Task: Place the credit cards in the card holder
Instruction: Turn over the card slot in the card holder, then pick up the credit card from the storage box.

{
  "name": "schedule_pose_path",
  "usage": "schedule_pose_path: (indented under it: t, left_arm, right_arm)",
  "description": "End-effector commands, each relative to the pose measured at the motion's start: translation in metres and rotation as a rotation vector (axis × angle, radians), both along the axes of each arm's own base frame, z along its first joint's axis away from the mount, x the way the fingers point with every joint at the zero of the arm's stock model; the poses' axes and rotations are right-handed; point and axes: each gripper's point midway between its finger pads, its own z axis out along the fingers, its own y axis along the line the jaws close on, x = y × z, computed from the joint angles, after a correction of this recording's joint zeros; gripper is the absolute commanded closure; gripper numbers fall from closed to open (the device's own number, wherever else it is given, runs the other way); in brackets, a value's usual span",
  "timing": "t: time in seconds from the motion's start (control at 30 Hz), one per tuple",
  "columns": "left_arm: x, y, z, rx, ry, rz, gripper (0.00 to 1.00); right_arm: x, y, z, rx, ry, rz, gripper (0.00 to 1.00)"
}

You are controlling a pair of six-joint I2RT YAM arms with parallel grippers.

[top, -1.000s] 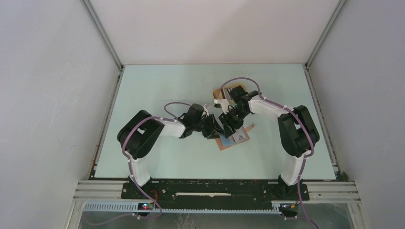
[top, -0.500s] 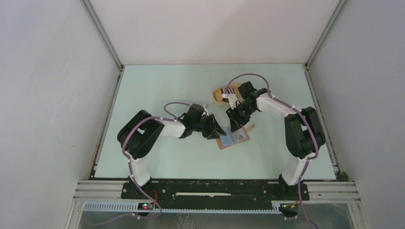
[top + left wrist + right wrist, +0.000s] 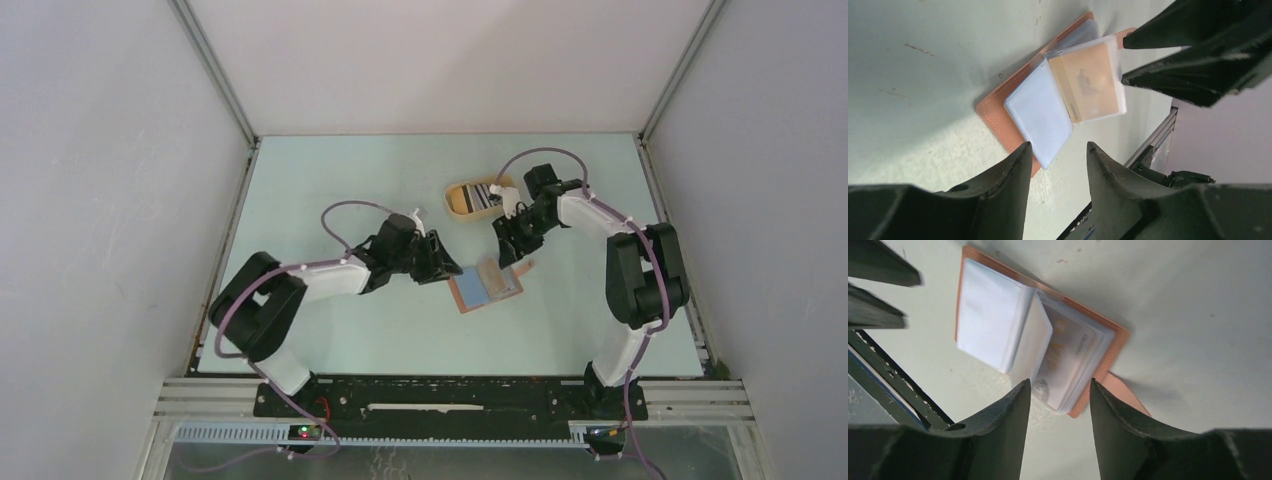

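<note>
The card holder [image 3: 487,285] lies open on the table, its clear sleeves fanned out. In the left wrist view a tan card [image 3: 1088,82] shows inside one sleeve of the card holder [image 3: 1040,112]. More credit cards [image 3: 484,192], one of them striped, lie in the yellow tray. My left gripper [image 3: 446,271] hovers at the holder's left edge; its jaws [image 3: 1058,146] stand open and empty. My right gripper [image 3: 511,246] sits above the holder's far right corner, open [image 3: 1059,382], with nothing between its fingers over the card holder [image 3: 990,322].
The yellow oval tray [image 3: 455,200] stands behind the holder, close to the right wrist. The holder's brown snap tab [image 3: 1130,397] sticks out flat on the table. Grey walls enclose the table on three sides.
The right gripper has pulled back from over the holder toward the tray. The left gripper has eased off the holder's left edge and opened wider. The holder lies open with no gripper on it.
</note>
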Motion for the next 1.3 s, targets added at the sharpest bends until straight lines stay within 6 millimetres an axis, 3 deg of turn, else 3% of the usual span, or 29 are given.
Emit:
schedule_pose_path:
  t: [0.0, 0.17, 0.3, 0.47, 0.53, 0.63, 0.67, 0.87, 1.03, 1.17, 1.27]
  left_arm:
    - [0.010, 0.028, 0.021, 0.091, -0.170, 0.047, 0.50]
    - [0.023, 0.049, 0.063, 0.156, -0.346, 0.090, 0.50]
    - [0.035, 0.068, 0.105, 0.221, -0.495, 0.141, 0.50]
    - [0.047, 0.100, 0.155, 0.286, -0.654, 0.241, 0.48]
    - [0.053, 0.117, 0.173, 0.307, -0.715, 0.293, 0.40]
    - [0.058, 0.145, 0.190, 0.319, -0.755, 0.403, 0.06]
    - [0.060, 0.152, 0.192, 0.305, -0.754, 0.434, 0.01]
    - [0.059, 0.165, 0.186, 0.179, -0.718, 0.428, 0.00]
    - [0.059, 0.161, 0.175, 0.165, -0.710, 0.393, 0.00]
    - [0.063, 0.157, 0.172, 0.170, -0.713, 0.377, 0.01]
    - [0.071, 0.168, 0.175, 0.212, -0.731, 0.431, 0.01]
  right_arm:
    - [0.004, -0.009, 0.018, 0.046, -0.040, -0.005, 0.44]
    - [0.008, -0.014, 0.037, 0.097, -0.113, 0.004, 0.44]
    - [0.003, -0.005, 0.066, 0.213, -0.163, 0.051, 0.46]
    - [-0.032, 0.028, 0.106, 0.465, -0.156, 0.220, 0.47]
    - [-0.043, 0.040, 0.099, 0.480, -0.101, 0.262, 0.55]
    - [-0.041, 0.049, 0.072, 0.376, -0.055, 0.279, 0.66]
    - [-0.037, 0.050, 0.062, 0.337, -0.052, 0.265, 0.68]
    - [-0.005, 0.025, 0.002, 0.074, -0.023, 0.127, 0.71]
    - [0.014, -0.003, -0.022, -0.062, -0.029, 0.035, 0.71]
    - [0.016, -0.005, -0.005, 0.020, -0.008, 0.037, 0.70]
    - [0.026, -0.005, 0.039, 0.115, -0.074, 0.075, 0.70]
